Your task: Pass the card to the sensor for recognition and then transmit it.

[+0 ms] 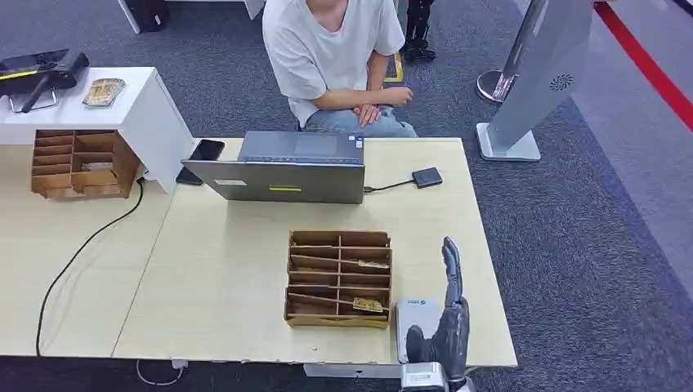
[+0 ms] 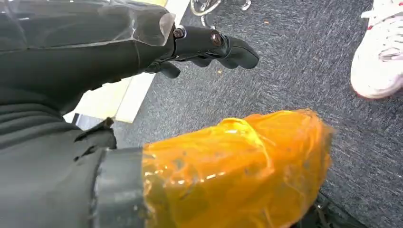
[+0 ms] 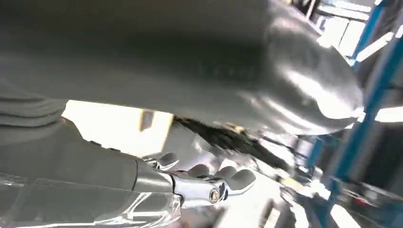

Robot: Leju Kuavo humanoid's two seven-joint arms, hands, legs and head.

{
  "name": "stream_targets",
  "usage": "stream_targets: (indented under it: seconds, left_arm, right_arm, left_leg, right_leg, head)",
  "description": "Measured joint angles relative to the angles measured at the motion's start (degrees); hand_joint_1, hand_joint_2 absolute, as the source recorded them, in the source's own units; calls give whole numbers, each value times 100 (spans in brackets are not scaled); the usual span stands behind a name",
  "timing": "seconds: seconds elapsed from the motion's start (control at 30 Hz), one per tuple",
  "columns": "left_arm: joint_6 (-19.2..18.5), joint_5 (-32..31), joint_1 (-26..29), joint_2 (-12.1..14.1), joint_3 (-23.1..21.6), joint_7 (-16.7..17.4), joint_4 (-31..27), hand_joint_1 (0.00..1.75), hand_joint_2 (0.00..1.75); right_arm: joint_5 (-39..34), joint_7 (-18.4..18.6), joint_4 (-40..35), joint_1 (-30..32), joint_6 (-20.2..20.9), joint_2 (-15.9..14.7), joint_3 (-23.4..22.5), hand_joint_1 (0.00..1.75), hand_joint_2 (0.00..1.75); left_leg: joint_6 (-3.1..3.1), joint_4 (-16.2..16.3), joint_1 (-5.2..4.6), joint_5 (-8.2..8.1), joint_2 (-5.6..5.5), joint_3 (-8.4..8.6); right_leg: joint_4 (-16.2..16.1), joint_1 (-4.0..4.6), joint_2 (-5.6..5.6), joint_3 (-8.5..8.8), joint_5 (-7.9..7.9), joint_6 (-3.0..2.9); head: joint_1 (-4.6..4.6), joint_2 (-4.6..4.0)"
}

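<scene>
A wooden slotted rack (image 1: 338,278) stands on the pale table (image 1: 229,278), with cards lying in its slots; one patterned card (image 1: 368,305) lies in the near right slot and another (image 1: 367,264) higher up. Right of the rack, at the table's near edge, lies a flat white-grey pad (image 1: 414,321). My right hand (image 1: 449,314) is raised beside that pad with its fingers (image 3: 223,182) stretched out straight and holding nothing. My left hand (image 2: 204,45) hangs over the grey carpet beside the table edge, fingers loosely bent, holding nothing.
A grey laptop (image 1: 282,167) sits at the table's far side, a cable running to a small black box (image 1: 426,176). A person in a white shirt (image 1: 331,49) sits behind it. A phone (image 1: 206,150), a second rack (image 1: 78,163) and a white cabinet (image 1: 122,106) stand left.
</scene>
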Motion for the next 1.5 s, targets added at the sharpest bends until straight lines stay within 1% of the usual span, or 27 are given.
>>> stream_targets:
  seconds: [0.13, 0.2, 0.43, 0.57, 0.6, 0.8, 0.93, 1.17, 1.3, 1.5]
  left_arm:
    - [-24, -42, 0, 0, 0, -48, 0, 0, 0]
    - [-48, -59, 0, 0, 0, -68, 0, 0, 0]
    - [-83, -122, 0, 2, 0, -85, 0, 0, 0]
    - [-79, -127, 0, 2, 0, -85, 0, 0, 0]
    - [-77, -122, 0, 2, 0, -85, 0, 0, 0]
    - [-61, -81, 0, 2, 0, -70, 0, 0, 0]
    - [-37, -18, 0, 0, 9, -18, 0, 0, 0]
    - [-2, 22, -2, -2, 59, 39, 0, 0, 0]
    - [11, 63, -6, -9, 109, 79, 0, 0, 0]
    - [17, 72, -8, -11, 129, 85, -2, 0, 0]
  right_arm:
    - [-741, 38, 7, -3, 20, -184, 252, 0, 0]
    - [-996, 40, 0, -2, 57, -276, 368, 0, 0]
    - [-1223, 123, -2, -29, 234, -577, 759, 0, 0]
    - [-1241, 164, 24, -114, 293, -667, 905, 0, 0]
    - [-1245, 175, 33, -128, 306, -682, 927, 0, 175]
    - [-1265, 223, 90, -207, 411, -748, 1043, 0, 175]
    - [-1013, 293, 166, -306, 452, -820, 1143, 0, 175]
    - [-473, 459, 385, -506, 391, -918, 1329, 0, 175]
    - [-123, 593, 527, -580, 291, -929, 1371, 0, 175]
    - [-71, 625, 634, -632, 269, -938, 1423, 0, 175]
  left_leg:
    - [0, 0, 0, 0, 0, 0]
    - [0, 0, 1, 0, 0, 0]
    - [1, -1, 2, -1, 0, -1]
    - [1, 0, 1, -1, 1, 0]
    - [1, 0, 1, -1, 0, 0]
    - [1, 0, 1, -1, 0, 0]
    - [1, 0, 1, -1, 1, 0]
    - [1, 0, 1, -1, 1, 1]
    - [1, 0, 1, -1, 1, 1]
    - [1, 0, 1, -1, 1, 1]
  right_leg:
    - [0, 0, 0, 0, 0, 0]
    - [0, 0, 0, -1, 0, 0]
    - [0, 0, 0, -2, -1, 0]
    - [0, 0, 0, -1, -1, 0]
    - [0, 0, 0, -1, -1, 0]
    - [0, 0, 0, -1, -1, 0]
    - [0, 0, 1, -2, -1, 0]
    - [-1, 0, 1, -1, -1, 0]
    - [-1, 0, 1, -1, -1, 0]
    - [-1, 0, 1, -2, -1, 0]
  head:
    - [0, 0]
    - [0, 0]
    - [0, 0]
    - [0, 0]
    - [0, 0]
    - [0, 0]
    - [0, 0]
    - [0, 0]
    - [0, 0]
    - [0, 0]
